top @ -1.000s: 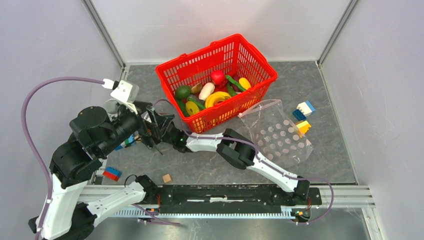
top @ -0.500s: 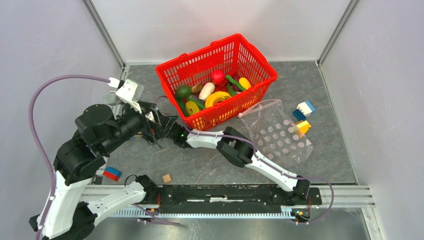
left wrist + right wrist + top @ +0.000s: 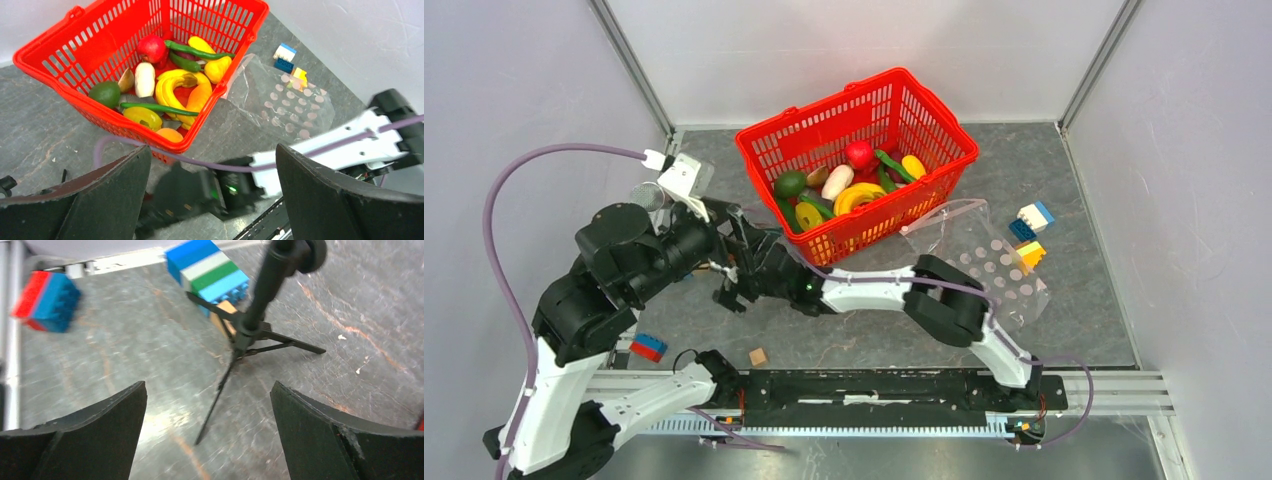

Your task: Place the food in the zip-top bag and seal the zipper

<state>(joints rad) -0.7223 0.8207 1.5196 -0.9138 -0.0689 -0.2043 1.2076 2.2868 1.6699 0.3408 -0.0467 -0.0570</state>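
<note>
The food [image 3: 858, 196], glossy toy fruits and vegetables, lies in the red basket [image 3: 944, 133] at the back; it also shows in the left wrist view [image 3: 175, 90]. The clear dotted zip-top bag [image 3: 986, 268] lies flat right of the basket, empty, its pale zipper strip [image 3: 944, 213] next to the basket's corner; the left wrist view shows the bag [image 3: 292, 102] too. My left gripper [image 3: 212, 200] is open and empty, held above the table left of the basket [image 3: 742, 240]. My right gripper [image 3: 207, 435] is open and empty, reaching far left low over the table [image 3: 734, 292], under the left gripper.
Coloured bricks [image 3: 1031, 216] lie right of the bag. A red-blue brick [image 3: 648, 347] and a wooden cube [image 3: 758, 356] lie at the near left. A small black tripod stand [image 3: 247, 332] and a blue-green brick [image 3: 207, 267] stand just ahead of the right gripper. Walls close three sides.
My right arm's elbow has swung to the right and its gripper has risen and moved a little nearer. My left arm has shifted slightly toward the basket. Both grippers stay open.
</note>
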